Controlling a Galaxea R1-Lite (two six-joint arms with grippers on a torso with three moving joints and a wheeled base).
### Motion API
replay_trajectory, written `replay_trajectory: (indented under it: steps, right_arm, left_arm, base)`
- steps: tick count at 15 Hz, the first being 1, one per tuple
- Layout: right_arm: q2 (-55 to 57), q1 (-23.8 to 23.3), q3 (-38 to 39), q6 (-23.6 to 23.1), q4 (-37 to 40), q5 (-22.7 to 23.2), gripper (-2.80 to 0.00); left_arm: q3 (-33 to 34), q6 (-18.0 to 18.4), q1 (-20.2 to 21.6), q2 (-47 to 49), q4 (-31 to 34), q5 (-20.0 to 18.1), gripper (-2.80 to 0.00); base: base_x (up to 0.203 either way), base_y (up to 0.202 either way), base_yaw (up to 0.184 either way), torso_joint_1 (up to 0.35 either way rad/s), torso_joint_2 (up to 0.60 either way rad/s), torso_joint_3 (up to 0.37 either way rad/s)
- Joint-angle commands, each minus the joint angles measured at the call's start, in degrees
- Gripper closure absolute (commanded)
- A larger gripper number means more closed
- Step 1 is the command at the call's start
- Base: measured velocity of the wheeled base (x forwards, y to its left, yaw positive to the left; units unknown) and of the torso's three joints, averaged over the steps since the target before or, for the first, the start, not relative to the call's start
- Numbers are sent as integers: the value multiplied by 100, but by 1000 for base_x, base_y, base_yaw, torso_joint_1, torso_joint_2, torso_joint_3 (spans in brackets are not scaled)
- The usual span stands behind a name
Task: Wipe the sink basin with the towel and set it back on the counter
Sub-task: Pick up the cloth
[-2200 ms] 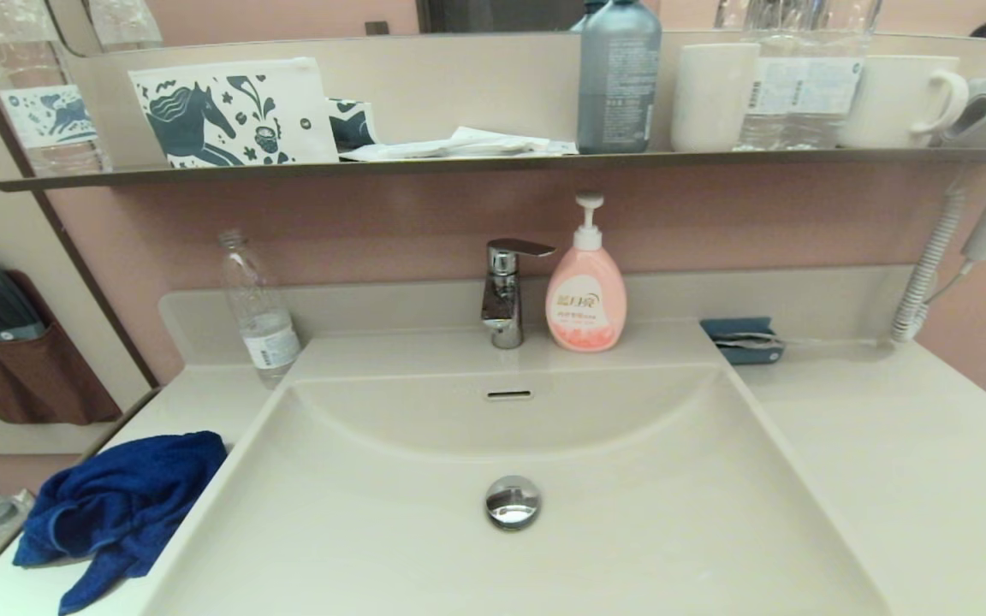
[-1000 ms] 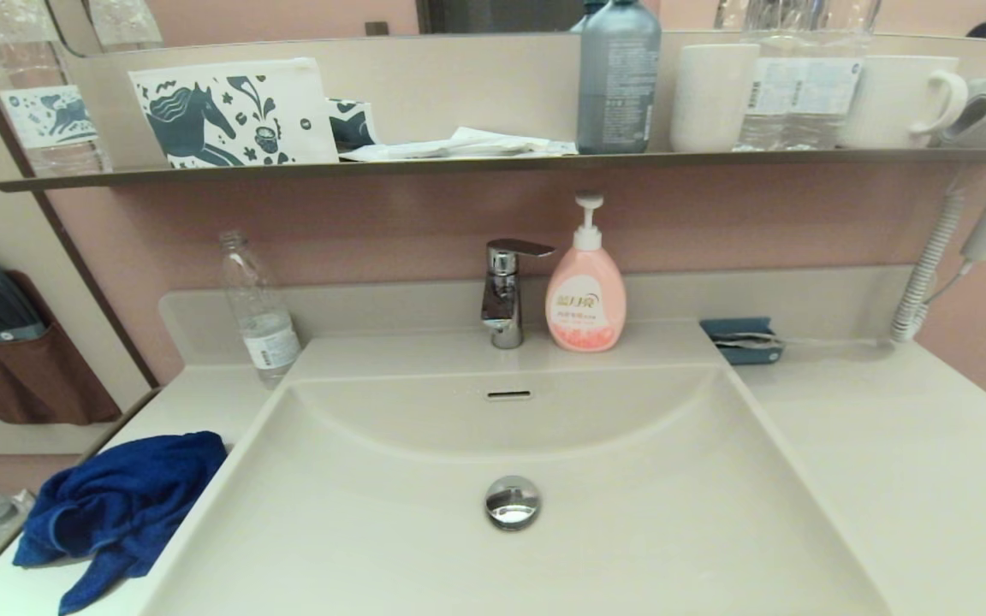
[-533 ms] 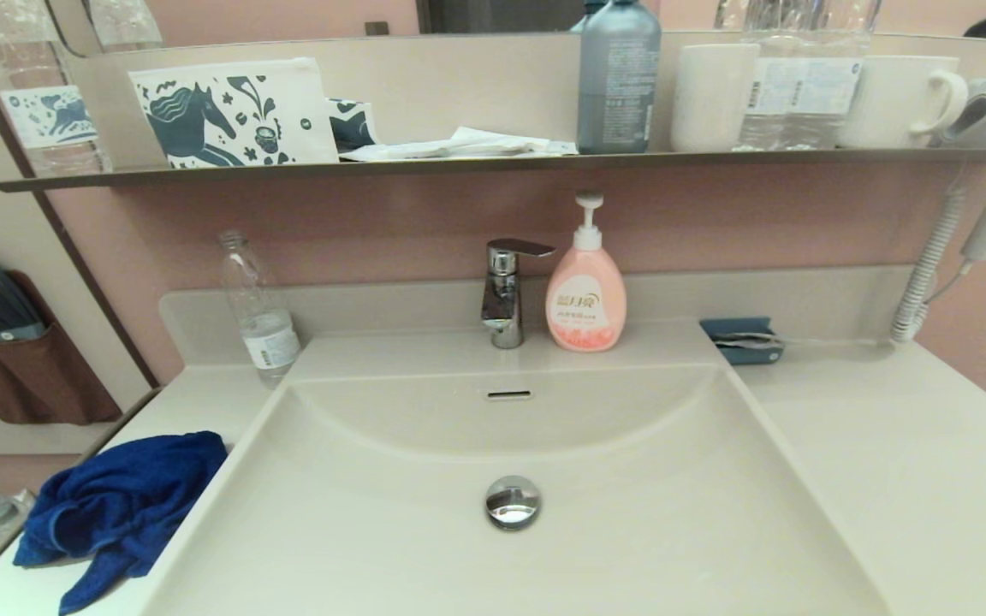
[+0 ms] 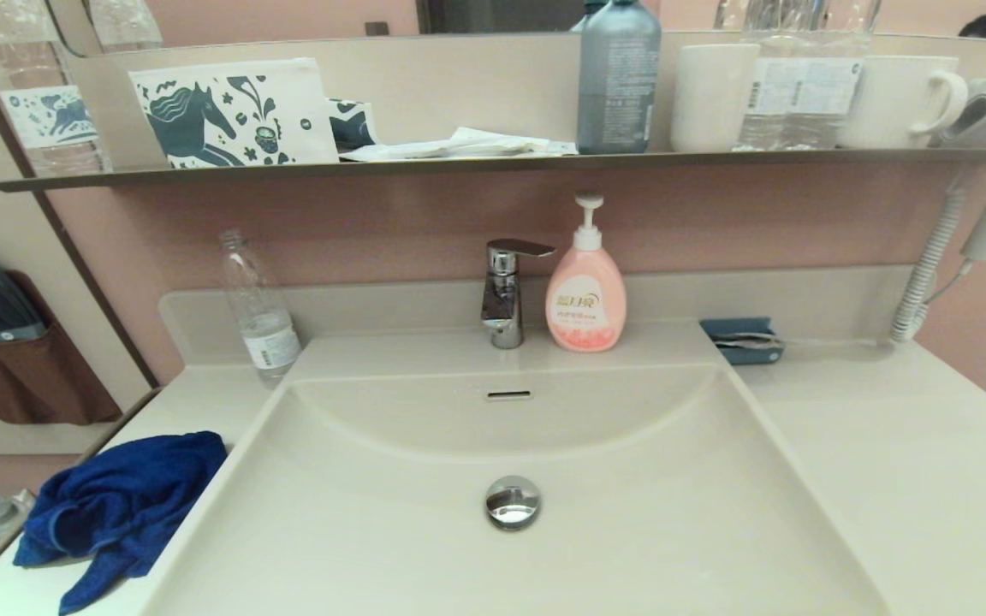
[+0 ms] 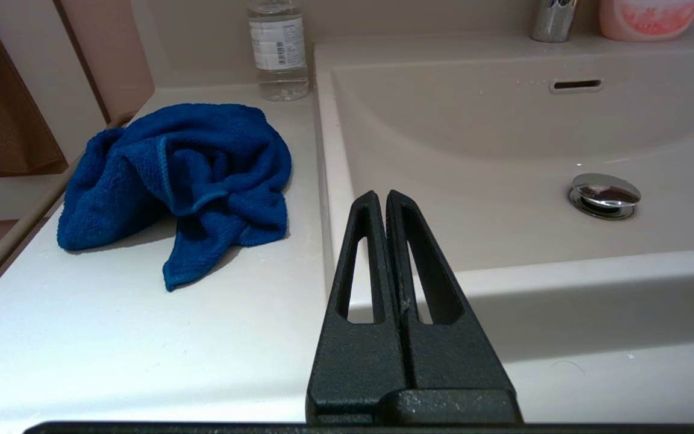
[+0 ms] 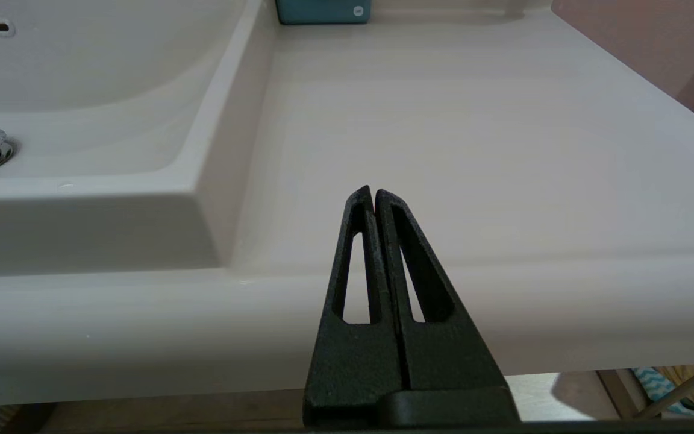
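Nothing has been picked up yet: the towel [image 4: 116, 509] lies bunched on the worktop [image 4: 912, 479] at its front left corner, just short of the left rim of the sink basin [image 4: 630, 547]. The first step, as I judge it, is the grab.

The left pincer [image 5: 386, 194] hangs just off the worktop's front edge, fingers pressed together and empty, pointing at the basin's front left corner with the towel off to one side of its line. The right pincer [image 6: 373, 191] sits off the front edge near the right side, also closed on nothing, and looks parked.

To do this well, the left pincer should spread its fingers before it goes in, shift toward the left edge, and come down on the thick rolled middle of the cloth, not the thin tail trailing toward the front edge; a pinch on the tail would probably leave most of it dragging. The water bottle [image 4: 258, 310] at the back left stands well apart from the towel, so the way in is open.

From the head view neither arm shows at all. The basin's front wall is cut off there, and the towel's lowest fold runs out of that view.
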Motion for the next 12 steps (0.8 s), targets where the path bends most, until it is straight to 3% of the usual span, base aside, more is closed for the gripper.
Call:
replay_trajectory:
  steps: [1, 7, 12]
  right_arm:
    - [7, 0, 0, -7, 1, 0, 0]
    - [7, 0, 0, 0, 1, 0, 0]
    - [7, 0, 0, 0, 1, 0, 0]
  left_arm:
    - [0, 0, 2, 6, -2, -2, 0]
    - [0, 29, 4, 6, -2, 5, 0]
    - [-115, 369, 16, 175, 80, 77, 0]
  base:
    - [0, 0, 0, 0, 0, 0]
    - [0, 0, 0, 0, 0, 0]
    - [0, 0, 0, 0, 0, 0]
